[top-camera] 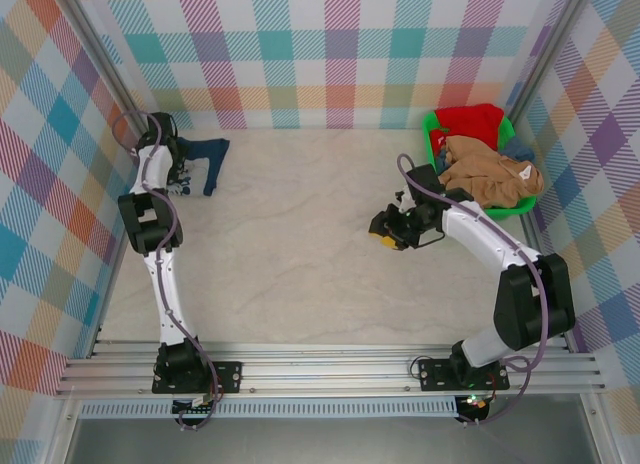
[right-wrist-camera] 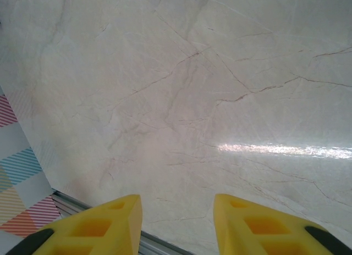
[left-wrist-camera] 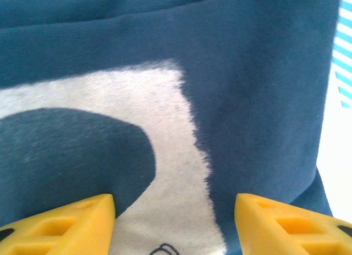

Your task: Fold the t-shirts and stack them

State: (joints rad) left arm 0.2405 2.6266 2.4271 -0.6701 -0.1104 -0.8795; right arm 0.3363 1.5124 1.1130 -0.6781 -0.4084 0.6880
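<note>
Hovering, left gripper (left-wrist-camera: 175, 211) fingers released over the perhaps-folded navy t-shirt (left-wrist-camera: 247, 101); right gripper (right-wrist-camera: 177, 211) empty, released; tan t-shirt (top-camera: 490, 174), red t-shirt (top-camera: 475, 119) unfolded in basket (top-camera: 430, 139).

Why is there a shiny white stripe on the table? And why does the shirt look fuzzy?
Right wrist view: light bounces off the glossy table as a white streak. Left wrist view: the navy shirt is very close, and its white print looks fuzzy-edged. Top view: sharp.
</note>
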